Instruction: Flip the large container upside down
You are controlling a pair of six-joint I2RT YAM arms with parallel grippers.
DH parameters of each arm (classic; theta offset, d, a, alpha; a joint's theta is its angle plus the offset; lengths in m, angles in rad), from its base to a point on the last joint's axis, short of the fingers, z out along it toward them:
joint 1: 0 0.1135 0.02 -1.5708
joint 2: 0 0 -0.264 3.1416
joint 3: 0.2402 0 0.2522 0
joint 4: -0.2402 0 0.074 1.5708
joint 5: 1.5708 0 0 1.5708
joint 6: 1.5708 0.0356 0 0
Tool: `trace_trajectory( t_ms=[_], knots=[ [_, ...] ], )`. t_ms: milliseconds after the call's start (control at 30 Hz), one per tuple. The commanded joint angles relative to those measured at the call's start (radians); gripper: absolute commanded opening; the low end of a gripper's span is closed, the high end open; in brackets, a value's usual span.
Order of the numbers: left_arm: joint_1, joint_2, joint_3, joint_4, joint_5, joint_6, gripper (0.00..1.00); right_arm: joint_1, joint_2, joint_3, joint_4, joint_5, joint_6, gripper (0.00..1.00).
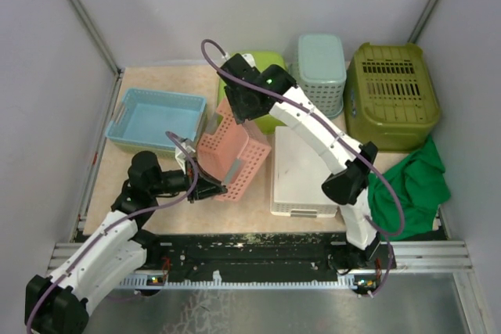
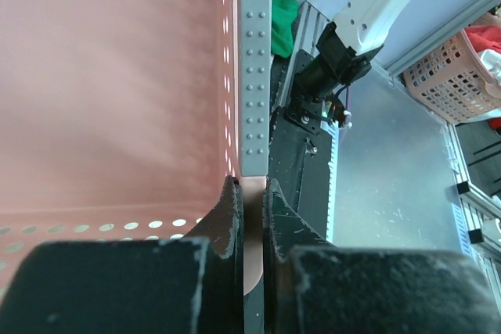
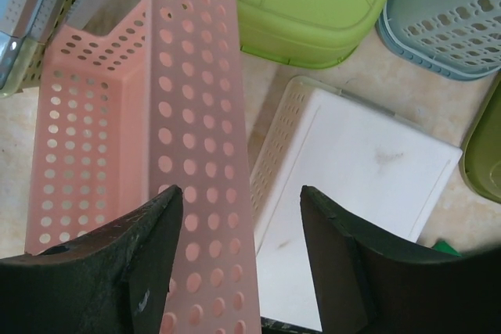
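The large container, a pink perforated basket (image 1: 239, 154), stands tipped up on its side in the middle of the table, its opening towards the left. My left gripper (image 1: 215, 188) is shut on the near rim of that pink basket (image 2: 109, 91), beside a grey dotted strip (image 2: 255, 68). My right gripper (image 1: 235, 109) hovers open over the far end. In the right wrist view one wall of the pink basket (image 3: 156, 115) runs up between the spread fingers of the right gripper (image 3: 241, 201), close to the left fingertip (image 3: 160, 213).
A blue tray (image 1: 153, 119) sits left of the basket. A white container (image 1: 301, 174) lies bottom-up on its right. Behind stand a lime container (image 1: 266, 64), a teal basket (image 1: 321, 72) and an olive basket (image 1: 391, 95). A green cloth (image 1: 415, 185) lies at the right.
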Motion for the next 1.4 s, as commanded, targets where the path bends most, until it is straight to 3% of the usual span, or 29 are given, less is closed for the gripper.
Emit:
trace_trajectory(
  t_ms=[0, 100, 233, 533, 733, 867, 1067, 1100, 1233, 1367],
  knots=[
    [0.000, 0.005, 0.047, -0.050, -0.018, 0.029, 0.00, 0.015, -0.098, 0.022, 0.051, 0.032, 0.006, 0.63],
    [-0.002, 0.000, 0.061, -0.096, -0.016, 0.055, 0.00, 0.015, -0.168, -0.059, 0.144, -0.002, -0.001, 0.64],
    [-0.001, -0.015, 0.077, -0.149, -0.021, 0.087, 0.00, 0.015, -0.237, -0.198, 0.256, -0.172, -0.039, 0.64],
    [-0.002, -0.010, 0.081, -0.162, -0.008, 0.100, 0.00, 0.032, -0.139, -0.188, 0.149, -0.181, -0.066, 0.61],
    [-0.002, -0.003, 0.094, -0.187, -0.013, 0.122, 0.00, 0.044, -0.086, -0.170, 0.100, -0.138, -0.069, 0.54],
    [-0.001, 0.002, 0.126, -0.245, -0.017, 0.159, 0.00, 0.045, -0.085, -0.189, 0.093, -0.108, -0.055, 0.38],
    [-0.001, 0.010, 0.197, -0.334, -0.047, 0.210, 0.01, 0.045, -0.144, -0.303, 0.167, -0.129, -0.020, 0.00],
    [-0.002, 0.015, 0.216, -0.346, -0.058, 0.214, 0.11, 0.045, -0.154, -0.323, 0.176, -0.128, -0.008, 0.00],
    [-0.001, 0.036, 0.334, -0.451, -0.132, 0.260, 0.68, 0.045, -0.225, -0.456, 0.271, -0.118, 0.065, 0.00],
    [-0.001, 0.054, 0.432, -0.549, -0.278, 0.302, 0.91, 0.045, -0.307, -0.604, 0.385, -0.089, 0.166, 0.00]
  ],
)
